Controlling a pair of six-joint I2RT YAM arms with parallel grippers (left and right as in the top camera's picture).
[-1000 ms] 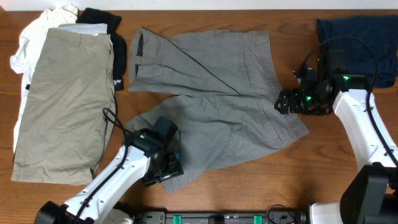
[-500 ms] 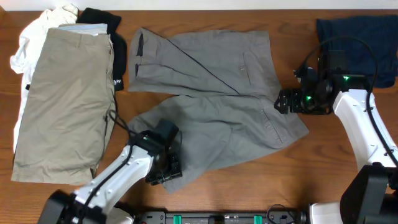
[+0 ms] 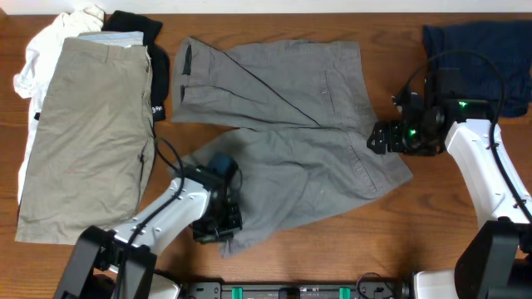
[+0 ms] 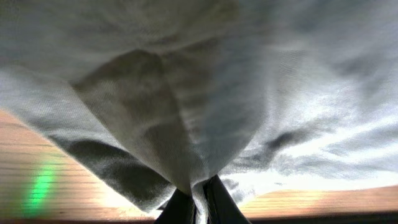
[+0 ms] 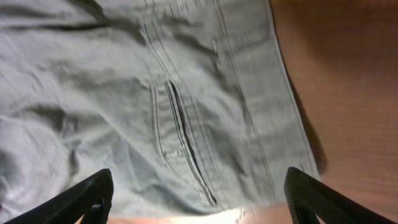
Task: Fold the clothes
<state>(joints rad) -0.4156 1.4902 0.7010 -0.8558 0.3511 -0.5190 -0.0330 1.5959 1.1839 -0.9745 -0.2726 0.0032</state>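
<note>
- The left gripper [image 4: 194,208] is clamped tight on a pinch of cloth from the grey shorts [image 3: 291,158]. The fabric rises from the pinch in a tented fold.
- Seen from overhead, this grip is at the lower left hem of the shorts, near the front edge of the table [image 3: 432,241].
- The right gripper [image 5: 198,180] has its fingers spread wide and holds nothing. It hangs over the waistband [image 5: 267,81] at the right end of the shorts, with a slit pocket [image 5: 186,149] showing between the fingers.
- The grey shorts lie spread and creased in the middle of the table, one leg reaching up to the left.
- Khaki shorts [image 3: 87,133] lie flat at the left, partly on a white garment [image 3: 37,62], with a black garment [image 3: 137,25] at their top edge.
- A navy garment [image 3: 474,46] sits at the far right corner, beyond the right arm.
</note>
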